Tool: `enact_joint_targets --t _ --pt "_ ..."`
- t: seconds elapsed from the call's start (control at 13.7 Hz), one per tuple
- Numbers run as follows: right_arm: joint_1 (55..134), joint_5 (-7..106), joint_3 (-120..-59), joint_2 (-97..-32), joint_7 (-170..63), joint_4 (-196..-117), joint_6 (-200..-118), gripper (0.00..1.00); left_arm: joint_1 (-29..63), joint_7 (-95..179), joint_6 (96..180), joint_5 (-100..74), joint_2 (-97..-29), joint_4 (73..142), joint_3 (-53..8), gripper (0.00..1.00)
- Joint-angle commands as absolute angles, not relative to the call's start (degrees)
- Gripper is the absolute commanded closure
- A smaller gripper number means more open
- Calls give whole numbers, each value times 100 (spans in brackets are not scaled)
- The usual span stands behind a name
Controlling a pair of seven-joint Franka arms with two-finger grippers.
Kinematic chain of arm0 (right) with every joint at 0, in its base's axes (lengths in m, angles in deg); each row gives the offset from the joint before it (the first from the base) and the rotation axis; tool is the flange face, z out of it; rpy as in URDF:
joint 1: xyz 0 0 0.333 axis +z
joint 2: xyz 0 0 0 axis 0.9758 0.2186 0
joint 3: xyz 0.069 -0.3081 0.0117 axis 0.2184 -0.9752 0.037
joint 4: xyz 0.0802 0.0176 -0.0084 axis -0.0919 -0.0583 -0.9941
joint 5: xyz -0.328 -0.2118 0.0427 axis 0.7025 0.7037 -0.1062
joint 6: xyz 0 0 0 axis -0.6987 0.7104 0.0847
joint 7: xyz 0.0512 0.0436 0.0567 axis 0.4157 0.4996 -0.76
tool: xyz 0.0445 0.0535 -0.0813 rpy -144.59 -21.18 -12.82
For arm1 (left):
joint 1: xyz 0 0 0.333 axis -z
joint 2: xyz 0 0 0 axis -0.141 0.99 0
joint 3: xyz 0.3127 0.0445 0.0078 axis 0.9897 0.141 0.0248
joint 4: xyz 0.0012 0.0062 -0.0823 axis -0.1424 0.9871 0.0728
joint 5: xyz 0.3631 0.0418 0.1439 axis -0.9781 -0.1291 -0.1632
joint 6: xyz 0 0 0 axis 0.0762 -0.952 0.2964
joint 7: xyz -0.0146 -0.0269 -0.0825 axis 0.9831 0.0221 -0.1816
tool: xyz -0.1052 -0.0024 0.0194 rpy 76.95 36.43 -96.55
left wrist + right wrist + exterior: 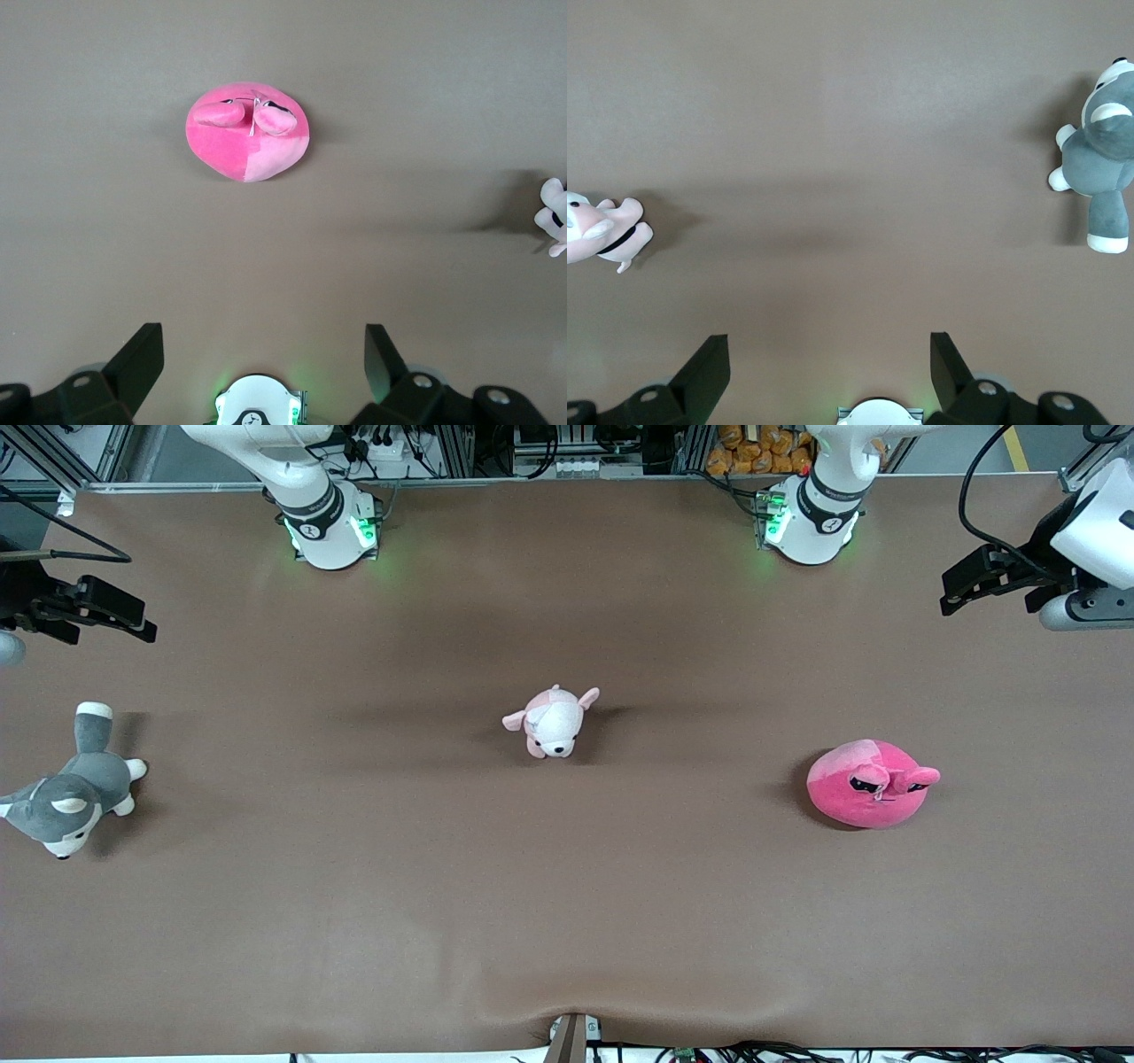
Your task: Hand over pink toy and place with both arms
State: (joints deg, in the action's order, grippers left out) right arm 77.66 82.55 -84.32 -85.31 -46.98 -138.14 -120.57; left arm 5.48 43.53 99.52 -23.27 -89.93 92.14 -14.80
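The pink toy [873, 784], a round hot-pink plush with dark slanted eyes and floppy ears, lies on the brown table toward the left arm's end. It also shows in the left wrist view as the pink toy [248, 146], well apart from the fingers. My left gripper [952, 593] hangs high over bare table at that end, open and empty [264, 354]. My right gripper [124, 618] hangs over bare table at the right arm's end, open too with nothing in it [830, 354]. Neither gripper touches a toy.
A pale pink-and-white puppy plush [554, 722] lies mid-table. A grey-and-white husky plush [75, 788] lies at the right arm's end. The two arm bases [328, 531] [811, 522] stand along the table's edge farthest from the front camera.
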Motion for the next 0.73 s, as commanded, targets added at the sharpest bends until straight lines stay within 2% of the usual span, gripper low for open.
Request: enact_joint_targets --t 0.0,0.66 --pt "7703 8314 -8447 -8542 -4689 -13743 -12005 0 521 4312 9841 -2400 -8937 9079 -1490 0" --pt "7615 8331 -8474 -8533 -4707 -13761 -11979 0 424 4392 9841 -2427 -8920 9105 -1490 0"
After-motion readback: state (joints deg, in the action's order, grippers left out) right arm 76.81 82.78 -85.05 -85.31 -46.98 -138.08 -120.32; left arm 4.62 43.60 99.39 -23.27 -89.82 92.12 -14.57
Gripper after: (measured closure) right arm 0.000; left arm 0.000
